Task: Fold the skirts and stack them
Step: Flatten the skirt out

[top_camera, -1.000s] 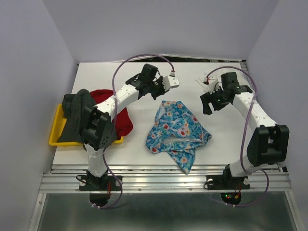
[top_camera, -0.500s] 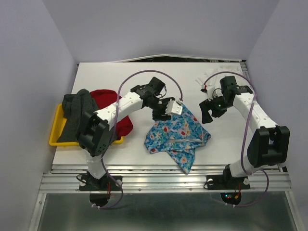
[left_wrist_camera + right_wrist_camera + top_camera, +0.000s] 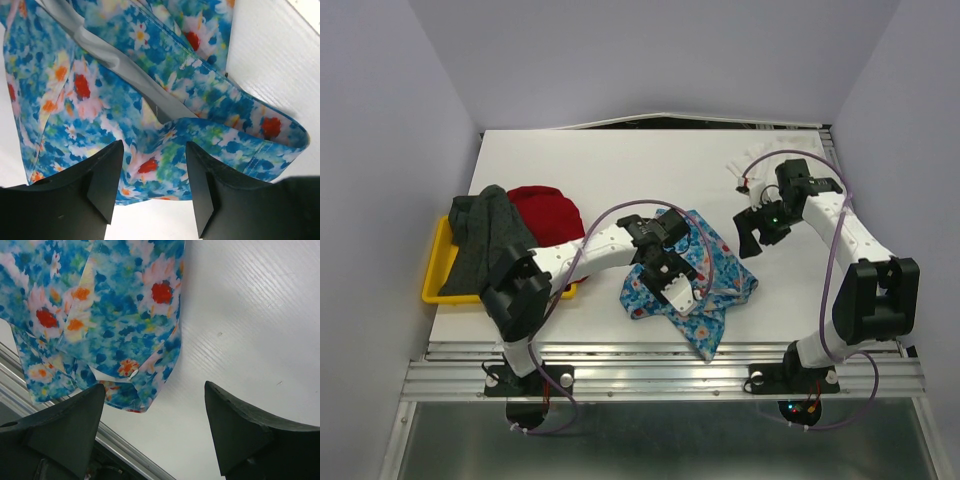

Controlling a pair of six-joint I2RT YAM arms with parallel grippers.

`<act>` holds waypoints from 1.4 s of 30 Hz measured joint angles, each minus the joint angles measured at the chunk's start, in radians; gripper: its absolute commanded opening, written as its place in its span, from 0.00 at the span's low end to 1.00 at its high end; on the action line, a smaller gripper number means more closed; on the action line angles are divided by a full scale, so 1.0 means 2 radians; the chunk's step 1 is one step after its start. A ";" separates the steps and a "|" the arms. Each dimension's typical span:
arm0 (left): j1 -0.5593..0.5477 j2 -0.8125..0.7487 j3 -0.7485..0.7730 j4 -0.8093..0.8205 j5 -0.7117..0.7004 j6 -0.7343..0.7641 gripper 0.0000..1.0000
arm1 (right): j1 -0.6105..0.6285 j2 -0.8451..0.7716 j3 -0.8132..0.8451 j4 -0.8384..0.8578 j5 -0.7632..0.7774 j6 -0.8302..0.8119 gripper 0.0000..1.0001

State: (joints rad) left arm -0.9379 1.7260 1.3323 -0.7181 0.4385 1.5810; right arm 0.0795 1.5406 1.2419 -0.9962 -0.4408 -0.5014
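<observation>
The blue skirt with red-and-white flowers (image 3: pixel 715 270) lies crumpled at the table's middle. My left gripper (image 3: pixel 672 284) hangs low over its left part. In the left wrist view that gripper (image 3: pixel 154 152) is open, and the skirt's (image 3: pixel 150 90) near hem shows below and between the fingers. My right gripper (image 3: pixel 757 230) is open above bare table just right of the skirt. In the right wrist view the right gripper (image 3: pixel 155 390) holds nothing, and a skirt corner (image 3: pixel 110 315) lies to its upper left. The red skirt (image 3: pixel 545 210) and the dark grey skirt (image 3: pixel 485 245) lie heaped at the left.
A yellow tray (image 3: pixel 433 282) at the table's left edge holds the grey and red heap. A white cloth lies at the back right. The metal rail (image 3: pixel 670 365) runs along the near edge.
My left arm has swung from the back of the table forward and down onto the blue skirt, and its jaws have gone from shut to open. The right gripper has shifted slightly.
</observation>
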 measured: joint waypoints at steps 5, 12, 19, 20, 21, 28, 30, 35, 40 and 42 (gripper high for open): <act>-0.002 0.017 -0.002 0.009 -0.026 0.027 0.61 | 0.000 0.000 -0.005 0.000 0.004 0.000 0.86; -0.002 0.042 -0.002 0.028 -0.041 0.043 0.21 | 0.000 0.000 -0.022 0.000 0.012 -0.002 0.86; -0.002 0.047 0.000 0.043 -0.038 0.037 0.00 | 0.000 -0.002 -0.023 0.001 0.023 -0.002 0.90; 0.000 0.047 0.005 0.040 -0.034 0.025 0.00 | 0.000 -0.003 -0.023 0.002 0.025 -0.002 0.91; 0.003 0.047 0.014 0.038 -0.030 0.013 0.00 | 0.000 -0.004 -0.023 0.002 0.026 -0.002 0.93; 0.070 0.129 0.284 -0.028 0.045 -0.163 0.00 | -0.012 -0.004 -0.015 0.004 0.028 0.000 0.96; 0.110 0.186 0.407 -0.035 0.081 -0.244 0.00 | -0.018 0.000 0.002 0.005 0.030 0.000 0.97; 0.210 0.219 0.435 0.011 0.120 -0.429 0.00 | -0.044 0.001 0.036 0.010 0.030 -0.003 0.97; 0.287 0.224 0.315 0.093 0.081 -0.599 0.00 | -0.061 0.004 0.037 0.007 0.027 -0.007 0.95; 0.299 0.241 0.299 0.104 0.067 -0.648 0.00 | -0.062 0.007 0.037 0.002 0.014 -0.011 0.88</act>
State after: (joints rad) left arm -0.3408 2.2070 1.9312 -0.5110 0.5720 0.2859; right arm -0.0452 1.5539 1.3155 -0.9913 -0.4122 -0.5240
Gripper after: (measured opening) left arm 0.026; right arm 0.942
